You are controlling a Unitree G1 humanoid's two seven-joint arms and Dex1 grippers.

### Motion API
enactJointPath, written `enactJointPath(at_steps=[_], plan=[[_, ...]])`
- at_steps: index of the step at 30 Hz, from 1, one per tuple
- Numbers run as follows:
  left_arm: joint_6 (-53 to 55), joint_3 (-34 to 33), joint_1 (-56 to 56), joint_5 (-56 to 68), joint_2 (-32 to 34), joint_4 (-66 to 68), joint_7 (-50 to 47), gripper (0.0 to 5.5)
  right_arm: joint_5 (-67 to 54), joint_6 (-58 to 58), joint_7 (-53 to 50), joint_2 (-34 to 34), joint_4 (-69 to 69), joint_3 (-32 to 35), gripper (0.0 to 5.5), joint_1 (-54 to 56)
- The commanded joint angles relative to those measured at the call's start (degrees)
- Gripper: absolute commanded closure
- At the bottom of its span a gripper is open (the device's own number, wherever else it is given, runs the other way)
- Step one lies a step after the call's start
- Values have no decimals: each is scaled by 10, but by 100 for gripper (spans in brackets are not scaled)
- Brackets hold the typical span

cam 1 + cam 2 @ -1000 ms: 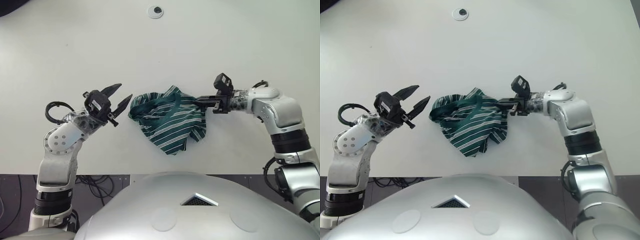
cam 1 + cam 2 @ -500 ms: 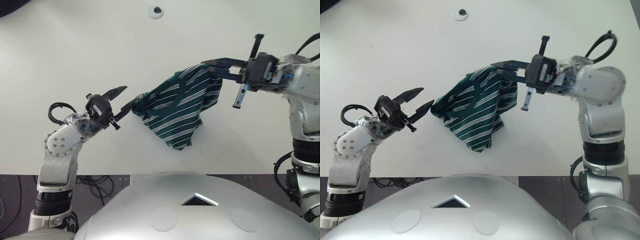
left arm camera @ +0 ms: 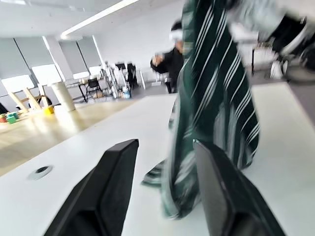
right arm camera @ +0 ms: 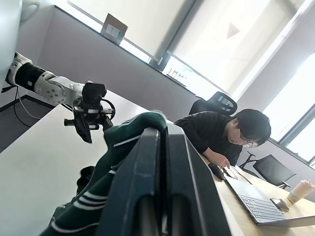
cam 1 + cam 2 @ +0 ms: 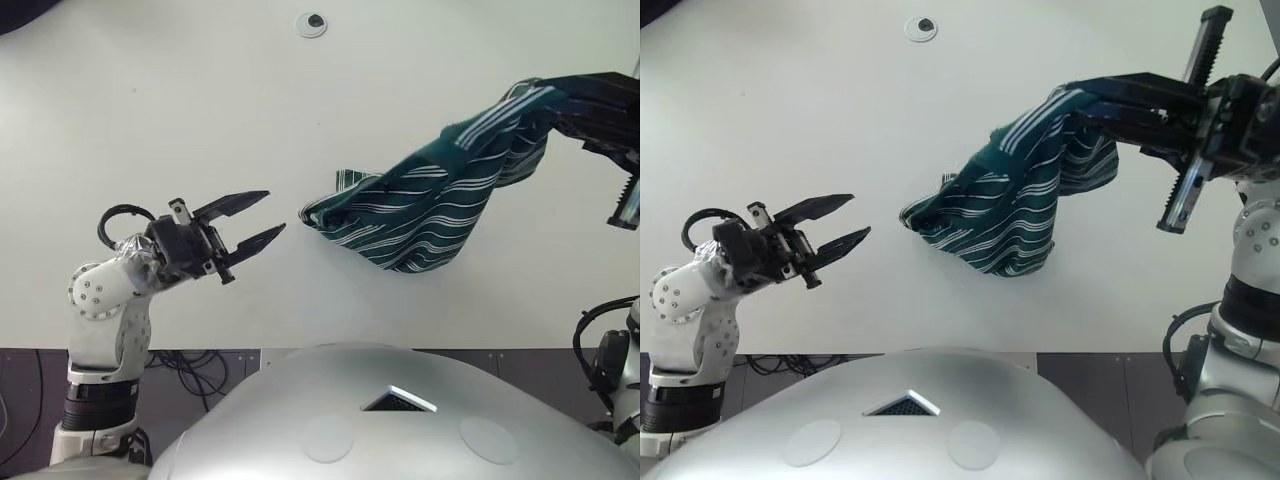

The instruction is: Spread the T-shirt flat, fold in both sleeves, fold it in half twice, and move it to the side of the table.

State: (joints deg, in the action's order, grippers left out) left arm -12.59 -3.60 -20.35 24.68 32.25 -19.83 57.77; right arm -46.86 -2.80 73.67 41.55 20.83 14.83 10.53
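White table [image 5: 150,100]: the right gripper [image 5: 1085,100], clamped on the T-shirt [image 5: 440,200], has hoisted it toward upper right, away from the open left gripper [image 5: 272,212]; spreading is still ahead.

I count one T-shirt [image 5: 420,215], one tabletop [image 5: 200,100], one round cap [image 5: 311,23], one left end effector [image 5: 262,213] and one right end effector [image 5: 1077,100].

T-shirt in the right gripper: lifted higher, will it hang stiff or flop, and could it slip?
Likely floppy: the T-shirt sags from the right gripper in bunched folds, low end on the table. Probably light, one pinch carries it. Slipping seems unlikely: jaws shut on it.
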Motion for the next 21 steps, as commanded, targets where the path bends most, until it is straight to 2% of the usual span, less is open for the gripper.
enactJointPath(at_steps=[1,9,21], plan=[[3,48,69,-78,-15,35,-35,347,-8,-9,12,14,16,11,548,-10],[-6,111,128,-145,-21,94,-46,347,-6,-16,14,10,29,15,548,-19],[-27,80,66,-119,5,51,-49,347,0,-18,9,8,24,15,548,-17]])
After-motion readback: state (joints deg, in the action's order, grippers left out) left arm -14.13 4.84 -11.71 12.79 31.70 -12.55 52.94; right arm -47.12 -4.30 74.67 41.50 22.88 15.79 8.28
